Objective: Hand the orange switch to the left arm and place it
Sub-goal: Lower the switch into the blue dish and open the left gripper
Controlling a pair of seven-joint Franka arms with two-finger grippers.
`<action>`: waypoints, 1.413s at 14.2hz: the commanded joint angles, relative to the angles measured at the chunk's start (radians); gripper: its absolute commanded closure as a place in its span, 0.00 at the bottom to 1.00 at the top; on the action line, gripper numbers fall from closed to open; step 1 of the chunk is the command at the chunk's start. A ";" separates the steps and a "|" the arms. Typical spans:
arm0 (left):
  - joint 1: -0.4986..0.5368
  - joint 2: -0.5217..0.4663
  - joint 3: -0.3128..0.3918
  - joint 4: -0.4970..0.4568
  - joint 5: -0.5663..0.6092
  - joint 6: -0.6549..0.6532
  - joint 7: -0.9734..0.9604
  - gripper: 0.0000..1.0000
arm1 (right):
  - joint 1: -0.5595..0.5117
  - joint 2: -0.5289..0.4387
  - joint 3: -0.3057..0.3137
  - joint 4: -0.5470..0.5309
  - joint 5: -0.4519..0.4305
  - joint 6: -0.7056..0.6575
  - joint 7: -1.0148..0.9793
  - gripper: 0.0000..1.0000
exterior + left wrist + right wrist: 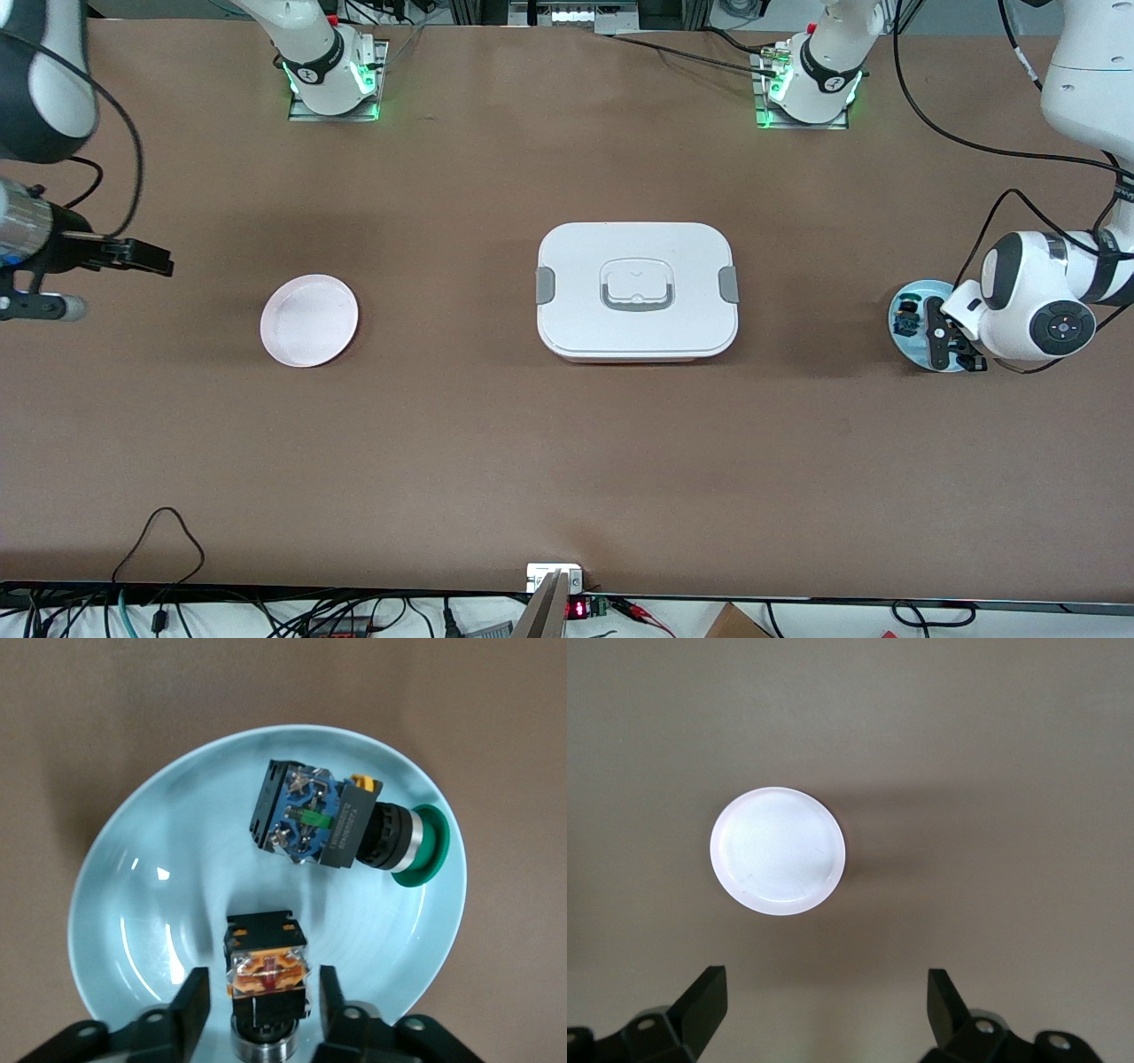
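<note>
Brown paper covers the counter (567,461), and the box (637,290) stands in its middle, between two plates. The orange switch (267,975) lies in the light blue plate (133,930) at the left arm's end, beside a blue-and-teal switch (341,819). The left hand (264,1003) is low over this plate with one finger on each side of the orange switch; its fingers stand apart and I judge they do not press the switch any more. The right hand (826,1001) waits wide apart over the counter near the empty pink plate (309,320) at the right arm's end. So the task is nearly done: the orange switch has been handed over and set in the light blue plate, and only drawing the left hand back is left.
</note>
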 commanded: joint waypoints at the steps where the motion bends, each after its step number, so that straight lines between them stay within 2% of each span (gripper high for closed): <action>1: 0.015 -0.041 -0.022 0.007 0.005 -0.049 0.038 0.00 | -0.053 -0.044 0.102 0.019 -0.030 -0.031 0.020 0.00; 3: 0.013 -0.076 -0.039 0.010 0.000 -0.084 0.027 0.00 | -0.016 -0.058 0.096 0.006 -0.074 -0.059 0.037 0.00; 5: 0.010 -0.101 -0.078 0.067 -0.046 -0.202 -0.014 0.00 | -0.019 -0.073 0.090 -0.034 -0.065 -0.039 0.037 0.00; 7: 0.007 -0.101 -0.135 0.165 -0.069 -0.358 -0.097 0.00 | 0.010 -0.083 0.034 -0.066 -0.053 0.015 0.037 0.00; 8: 0.004 -0.101 -0.164 0.208 -0.077 -0.432 -0.169 0.00 | 0.061 -0.083 -0.014 -0.065 -0.036 0.013 0.037 0.00; 9: 0.001 -0.099 -0.177 0.243 -0.118 -0.513 -0.246 0.00 | 0.111 -0.083 -0.067 -0.065 -0.032 0.016 0.029 0.00; 10: -0.006 -0.099 -0.180 0.272 -0.177 -0.597 -0.340 0.00 | 0.122 -0.083 -0.084 -0.064 -0.030 0.018 0.015 0.00; 15: -0.161 -0.099 -0.184 0.444 -0.302 -0.840 -0.872 0.00 | 0.113 -0.103 -0.086 -0.100 0.007 0.051 -0.038 0.00; 17: -0.195 -0.102 -0.190 0.509 -0.313 -0.876 -1.080 0.00 | 0.113 -0.153 -0.088 -0.193 0.008 0.149 -0.038 0.00; 20: -0.211 -0.101 -0.206 0.625 -0.351 -0.882 -1.208 0.00 | 0.108 -0.161 -0.088 -0.208 0.010 0.162 -0.038 0.00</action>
